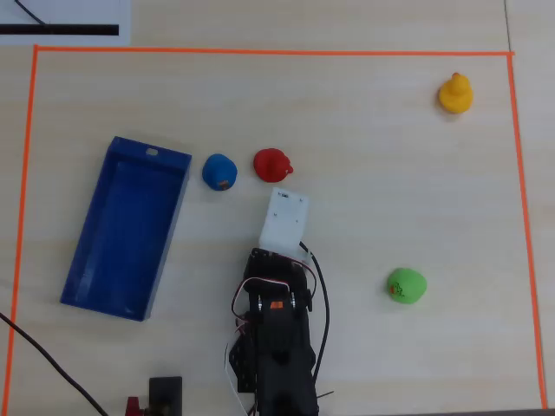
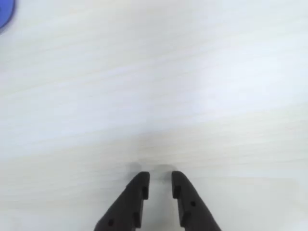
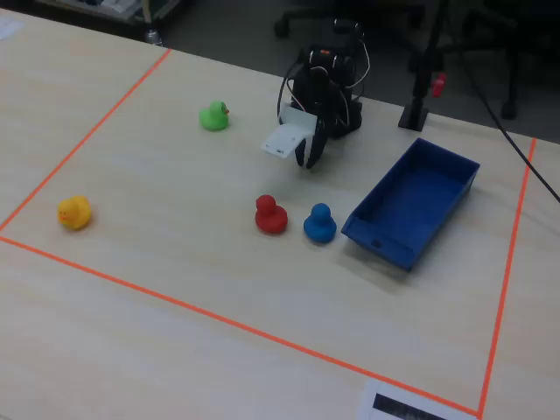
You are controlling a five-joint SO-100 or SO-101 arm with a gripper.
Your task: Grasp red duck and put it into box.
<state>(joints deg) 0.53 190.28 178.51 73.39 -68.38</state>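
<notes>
The red duck [image 1: 271, 164] stands on the table beside the blue duck, ahead of my arm; it also shows in the fixed view [image 3: 270, 214]. The dark blue box [image 1: 121, 225] lies open and empty at the left in the overhead view and at the right in the fixed view [image 3: 411, 197]. My gripper [image 2: 160, 175] hangs low over bare table, short of the red duck, with its black fingers [image 2: 139, 190] a narrow gap apart and nothing between them. In the fixed view the gripper [image 3: 308, 160] points down beside its white camera mount [image 3: 287, 140].
A blue duck [image 1: 219, 172] stands next to the red one, toward the box. A yellow-orange duck [image 1: 455, 94] is at the far right corner, a green duck [image 1: 406, 286] right of the arm. Orange tape [image 1: 260, 50] frames the work area.
</notes>
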